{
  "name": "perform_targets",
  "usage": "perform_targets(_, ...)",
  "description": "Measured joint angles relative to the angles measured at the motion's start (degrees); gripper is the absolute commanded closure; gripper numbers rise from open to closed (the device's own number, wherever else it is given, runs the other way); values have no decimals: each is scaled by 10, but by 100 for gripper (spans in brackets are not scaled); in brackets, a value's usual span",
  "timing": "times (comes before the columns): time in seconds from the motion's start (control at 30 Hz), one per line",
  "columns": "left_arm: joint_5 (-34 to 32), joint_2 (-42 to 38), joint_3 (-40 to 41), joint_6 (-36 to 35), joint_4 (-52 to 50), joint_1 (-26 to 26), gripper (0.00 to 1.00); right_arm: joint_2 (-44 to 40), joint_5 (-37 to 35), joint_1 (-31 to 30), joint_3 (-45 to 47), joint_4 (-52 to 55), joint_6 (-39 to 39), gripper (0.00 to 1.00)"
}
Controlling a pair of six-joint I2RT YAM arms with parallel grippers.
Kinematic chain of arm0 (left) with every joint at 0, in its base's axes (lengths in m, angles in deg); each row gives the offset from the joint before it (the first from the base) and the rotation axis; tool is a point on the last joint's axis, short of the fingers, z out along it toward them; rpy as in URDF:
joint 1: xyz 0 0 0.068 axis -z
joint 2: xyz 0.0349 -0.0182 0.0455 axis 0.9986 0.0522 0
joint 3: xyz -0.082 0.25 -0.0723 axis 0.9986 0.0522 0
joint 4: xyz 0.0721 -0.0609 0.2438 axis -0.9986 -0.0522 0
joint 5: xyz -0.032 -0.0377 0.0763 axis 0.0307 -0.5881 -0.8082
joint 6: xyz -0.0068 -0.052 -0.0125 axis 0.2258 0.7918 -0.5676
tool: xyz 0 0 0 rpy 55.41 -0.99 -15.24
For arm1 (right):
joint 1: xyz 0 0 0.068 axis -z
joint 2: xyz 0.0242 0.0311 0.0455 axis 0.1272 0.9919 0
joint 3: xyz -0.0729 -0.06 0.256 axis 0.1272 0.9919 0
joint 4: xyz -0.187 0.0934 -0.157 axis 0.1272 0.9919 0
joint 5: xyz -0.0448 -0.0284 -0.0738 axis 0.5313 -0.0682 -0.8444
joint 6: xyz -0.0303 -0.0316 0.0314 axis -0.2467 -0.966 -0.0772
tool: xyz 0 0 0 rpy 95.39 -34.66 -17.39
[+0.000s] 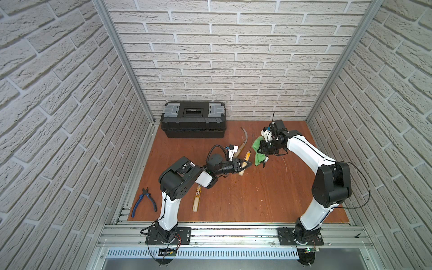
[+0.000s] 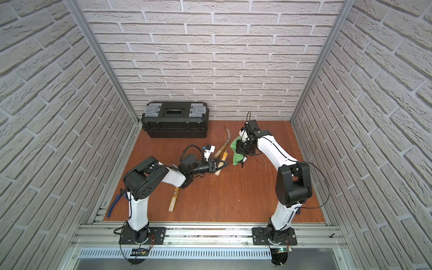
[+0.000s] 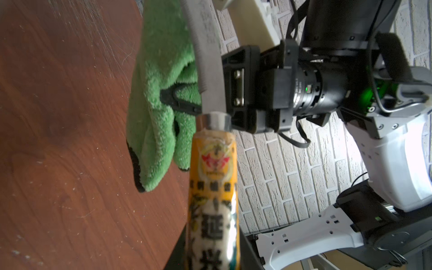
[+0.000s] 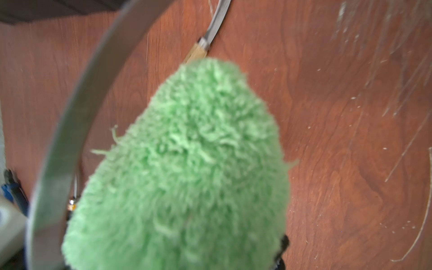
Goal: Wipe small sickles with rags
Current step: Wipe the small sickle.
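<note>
My left gripper [image 1: 243,165] [image 2: 221,165] is shut on the yellow-labelled handle of a small sickle [image 3: 214,187], held above the table with its thin blade [image 3: 205,46] pointing toward the back. My right gripper [image 1: 265,149] is shut on the green fluffy rag [image 1: 258,152] [image 2: 236,153] [image 3: 159,105], which hangs right beside that blade [image 4: 77,117]; contact cannot be told. In the right wrist view the rag [image 4: 187,163] hides the fingers. A second sickle [image 1: 243,140] [image 2: 225,140] [image 4: 205,44] lies behind the left gripper. A third sickle's handle [image 1: 196,201] [image 2: 173,198] lies by the left arm, blade hidden.
A black toolbox [image 1: 192,119] [image 2: 174,119] stands closed at the back left against the brick wall. Blue-handled pliers [image 1: 143,202] [image 2: 114,203] lie at the table's front left edge. The wooden table [image 1: 268,194] is scratched near the right arm.
</note>
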Motion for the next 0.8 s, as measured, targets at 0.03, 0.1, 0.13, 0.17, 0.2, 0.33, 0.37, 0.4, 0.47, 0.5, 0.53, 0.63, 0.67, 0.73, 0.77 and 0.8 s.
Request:
perform_targets(0.03, -1, 0, -2, 1, 0, 3, 100, 6, 0, 5, -9, 0, 4, 93)
perform_targets(0.1, -2, 0, -5, 3, 0, 9, 100, 22, 0, 13, -30, 3, 11, 93)
perform_targets(0.13, -4, 0, -8, 3, 0, 12, 100, 33, 0, 16, -42, 5, 13, 93)
perform_targets(0.17, -6, 0, -10, 3, 0, 15, 100, 44, 0, 19, -54, 7, 14, 93)
perform_targets(0.2, -7, 0, -12, 3, 1, 18, 100, 57, -1, 22, -67, 11, 15, 93)
perform_targets(0.33, -11, 0, -13, 3, 1, 23, 100, 106, -7, 29, -114, 30, 16, 93)
perform_targets(0.37, -12, 0, -13, 3, 1, 24, 100, 120, -8, 29, -130, 38, 16, 93)
perform_targets(0.4, -13, 0, -13, 3, 1, 24, 100, 135, -9, 30, -145, 46, 16, 93)
perform_targets(0.47, -14, 0, -13, 3, 1, 24, 100, 157, -9, 30, -166, 52, 16, 93)
perform_targets(0.5, -15, 0, -13, 3, 1, 24, 100, 166, -9, 30, -175, 56, 16, 93)
perform_targets(0.53, -15, 0, -13, 3, 1, 24, 100, 173, -10, 30, -182, 60, 16, 93)
perform_targets(0.63, -17, 0, -13, 3, 1, 24, 100, 186, -10, 30, -199, 72, 16, 93)
perform_targets(0.67, -17, 0, -13, 3, 1, 24, 100, 186, -10, 30, -205, 76, 15, 93)
perform_targets(0.73, -19, 0, -13, 4, 1, 25, 100, 187, -9, 30, -216, 79, 12, 93)
perform_targets(0.77, -19, 0, -13, 4, 2, 25, 100, 187, -8, 30, -222, 80, 10, 93)
perform_targets(0.8, -20, 0, -13, 4, 2, 25, 100, 187, -6, 30, -228, 81, 7, 93)
